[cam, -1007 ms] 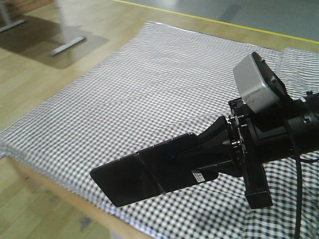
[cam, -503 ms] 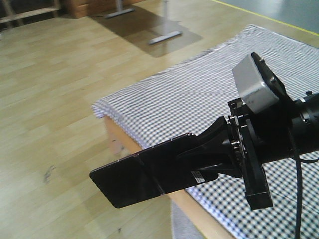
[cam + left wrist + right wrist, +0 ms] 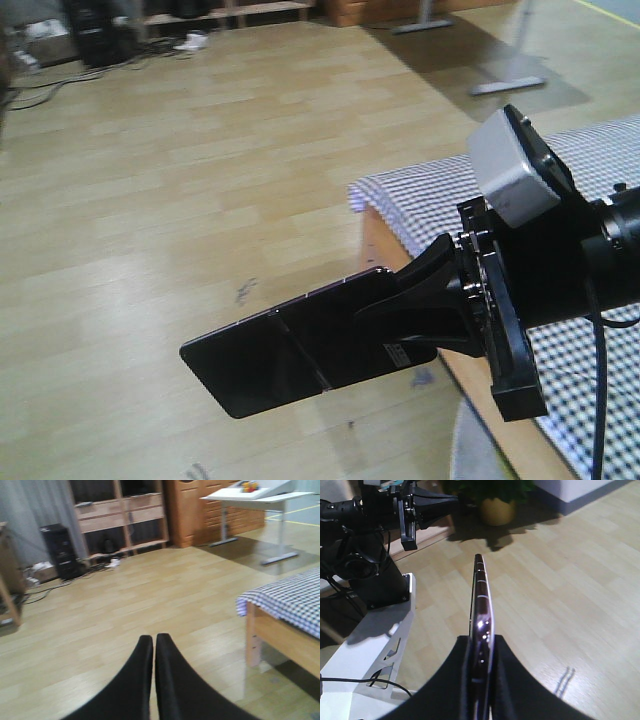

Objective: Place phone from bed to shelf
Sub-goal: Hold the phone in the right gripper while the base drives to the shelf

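Glossy black glass with a rose-gold edge: the phone [image 3: 290, 355] is a thin, stiff slab. I'd judge it light but slippery, and easy to crack if dropped. It is off the bed [image 3: 420, 190], held out on edge over the bare floor [image 3: 200, 200]. The right claw [image 3: 400, 322] is clenched on the end that bears the white sticker [image 3: 398, 353], so most of the phone's length juts out unsupported. In the wrist view the fingers [image 3: 510, 680] pinch both broad faces. That looks a fair hold, since the faces give more grip than the rounded rim, though a grip nearer the middle would lever less. The left claw [image 3: 153, 640] is closed on nothing, its fingers pressed together. A gentle set-down on the shelf seems wise.
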